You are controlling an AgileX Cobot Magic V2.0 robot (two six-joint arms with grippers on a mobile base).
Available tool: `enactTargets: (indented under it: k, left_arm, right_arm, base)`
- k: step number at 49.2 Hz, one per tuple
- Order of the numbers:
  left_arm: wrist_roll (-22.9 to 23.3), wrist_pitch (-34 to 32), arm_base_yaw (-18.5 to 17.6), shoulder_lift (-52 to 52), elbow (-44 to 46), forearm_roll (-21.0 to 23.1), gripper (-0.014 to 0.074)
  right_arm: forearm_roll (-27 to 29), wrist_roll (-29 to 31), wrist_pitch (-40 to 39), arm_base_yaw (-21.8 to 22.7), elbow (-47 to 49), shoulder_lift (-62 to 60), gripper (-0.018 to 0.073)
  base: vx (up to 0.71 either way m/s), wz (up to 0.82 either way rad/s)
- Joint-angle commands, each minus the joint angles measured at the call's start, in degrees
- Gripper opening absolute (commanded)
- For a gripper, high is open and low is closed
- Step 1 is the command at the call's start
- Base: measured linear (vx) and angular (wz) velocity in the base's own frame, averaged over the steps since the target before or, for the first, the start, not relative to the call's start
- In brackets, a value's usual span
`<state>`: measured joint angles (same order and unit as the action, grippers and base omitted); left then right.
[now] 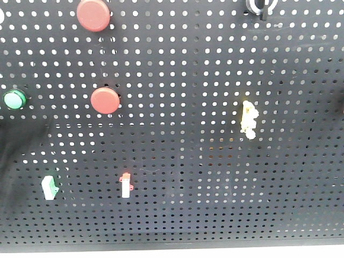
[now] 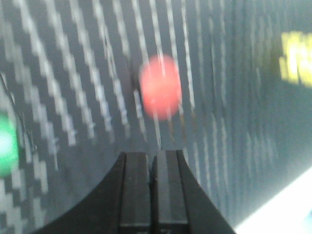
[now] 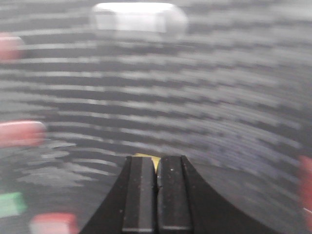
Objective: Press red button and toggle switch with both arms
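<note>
A black pegboard (image 1: 204, 64) carries a round red button (image 1: 105, 100) at centre left and a yellow toggle switch (image 1: 248, 119) to the right. In the left wrist view my left gripper (image 2: 152, 155) is shut and empty, with the blurred red button (image 2: 160, 87) straight ahead of its tips and apart from them. My right gripper (image 3: 157, 158) is also shut, and a sliver of the yellow toggle switch (image 3: 148, 158) peeks out just past its fingertips. Neither arm shows clearly in the front view.
A larger red button (image 1: 93, 14) sits at the top, and a green button (image 1: 14, 99) lies left of the red one. Below are a green-white rocker (image 1: 50, 187) and a red-white rocker (image 1: 126, 185). A silver ring with a small black part (image 1: 260, 6) is at the top right.
</note>
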<state>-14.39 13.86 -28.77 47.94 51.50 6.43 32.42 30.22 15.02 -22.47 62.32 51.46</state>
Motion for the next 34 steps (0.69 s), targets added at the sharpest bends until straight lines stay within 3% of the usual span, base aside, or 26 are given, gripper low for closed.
enactTargets:
  k: [1, 18, 27, 34]
  left_arm:
    - [0.5, -5.5, 0.1, -3.3, -1.2, 0.7, 0.0002]
    - [0.4, 1.1, 0.1, -8.0, -2.0, 0.7, 0.0002]
    - [0.5, 3.0, 0.1, -8.5, -2.0, 0.7, 0.0002]
    - [0.5, 3.2, 0.1, -8.5, -2.0, 0.7, 0.0002]
  right_arm:
    - [3.7, 5.2, -6.9, -5.5, 6.9, 6.5, -0.0003]
    - [4.1, 5.0, -8.2, -5.9, 22.6, 21.3, -0.0003]
    - [4.0, 5.1, -9.2, -5.6, 24.8, 22.4, -0.0003]
    - [4.3, 2.7, -8.9, -2.1, 24.8, 22.4, -0.0003]
  base:
    - [0.0, 0.0]
    - [0.0, 0.0]
    - [0.0, 0.0]
    - [0.0, 0.0]
